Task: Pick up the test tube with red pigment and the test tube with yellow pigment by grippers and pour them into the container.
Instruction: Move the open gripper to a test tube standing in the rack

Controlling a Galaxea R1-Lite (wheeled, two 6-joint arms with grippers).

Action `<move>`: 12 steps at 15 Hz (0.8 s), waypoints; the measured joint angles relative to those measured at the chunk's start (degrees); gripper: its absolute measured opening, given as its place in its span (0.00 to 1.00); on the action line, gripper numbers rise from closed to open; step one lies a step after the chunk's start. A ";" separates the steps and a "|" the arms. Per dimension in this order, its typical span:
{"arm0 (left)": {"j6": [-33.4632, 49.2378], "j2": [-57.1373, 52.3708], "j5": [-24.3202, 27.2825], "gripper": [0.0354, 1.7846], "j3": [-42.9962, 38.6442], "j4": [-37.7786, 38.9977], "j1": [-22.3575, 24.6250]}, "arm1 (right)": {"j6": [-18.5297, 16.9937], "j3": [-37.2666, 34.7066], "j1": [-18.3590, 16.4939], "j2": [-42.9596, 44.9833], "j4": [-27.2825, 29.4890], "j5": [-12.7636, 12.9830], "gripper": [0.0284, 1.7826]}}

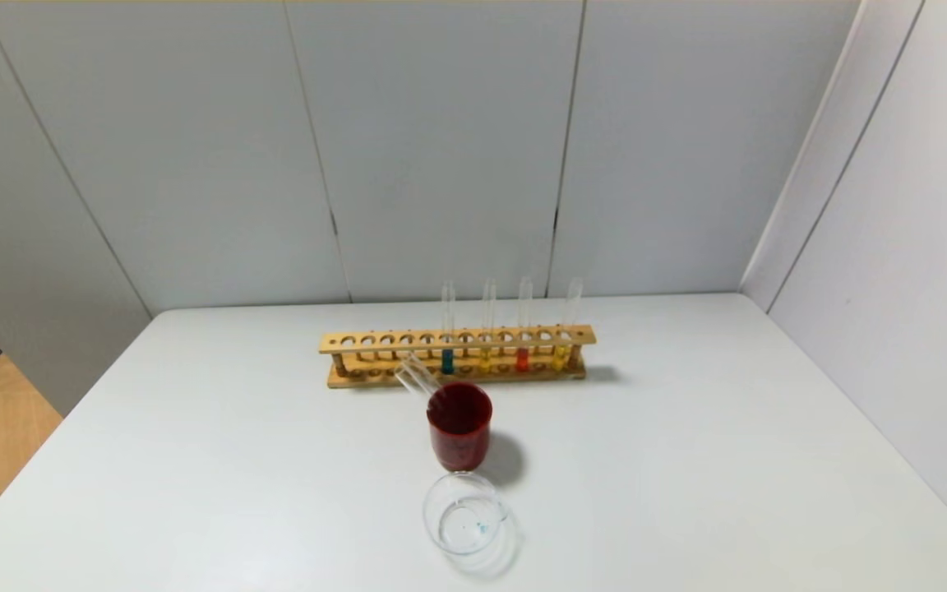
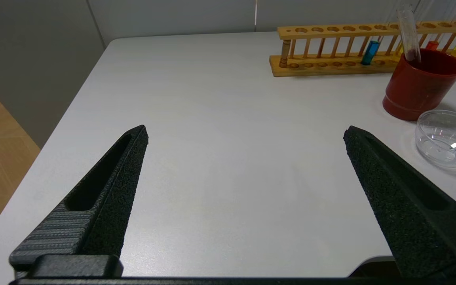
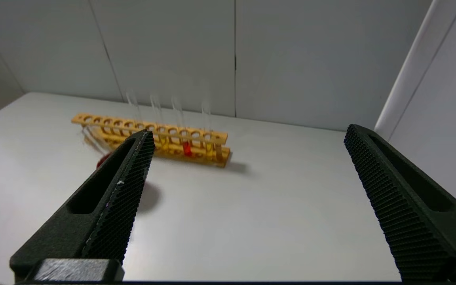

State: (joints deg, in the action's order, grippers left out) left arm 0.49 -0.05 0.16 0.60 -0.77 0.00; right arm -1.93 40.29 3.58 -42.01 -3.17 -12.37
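The red-pigment test tube [image 1: 523, 345] stands upright in the wooden rack [image 1: 375, 341], between two yellow-pigment test tubes [image 1: 486, 349] [image 1: 562, 345]; it also shows in the right wrist view [image 3: 187, 147]. The clear glass container [image 1: 465, 514] sits on the table nearest me, in front of the red cup; the left wrist view shows it too [image 2: 447, 138]. Neither gripper shows in the head view. My left gripper [image 2: 246, 132] is open and empty over bare table left of the container. My right gripper [image 3: 247, 134] is open and empty over bare table right of the rack.
A teal-liquid tube [image 1: 447, 349] stands in the rack left of the yellow ones. A dark red cup [image 1: 459, 426] between rack and container holds an empty tube [image 1: 418, 376] leaning left. White table [image 1: 687, 460] has grey wall panels behind and right; its left edge drops to the floor.
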 joint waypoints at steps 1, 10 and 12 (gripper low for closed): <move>0.00 0.00 0.02 0.98 0.00 -0.02 0.00 | -0.72 1.30 -0.06 -4.88 -3.16 -0.05 0.98; 0.02 0.00 0.00 0.98 0.00 0.00 0.00 | -2.18 5.88 3.05 -44.86 -28.47 -5.75 0.98; 0.02 0.00 0.02 0.98 0.00 0.00 0.00 | -1.35 4.99 4.55 -50.74 -32.46 -10.41 0.98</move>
State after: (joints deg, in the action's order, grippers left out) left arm 0.51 -0.05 0.18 0.60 -0.77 0.00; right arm -3.28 45.28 8.13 -92.75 -35.63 -22.78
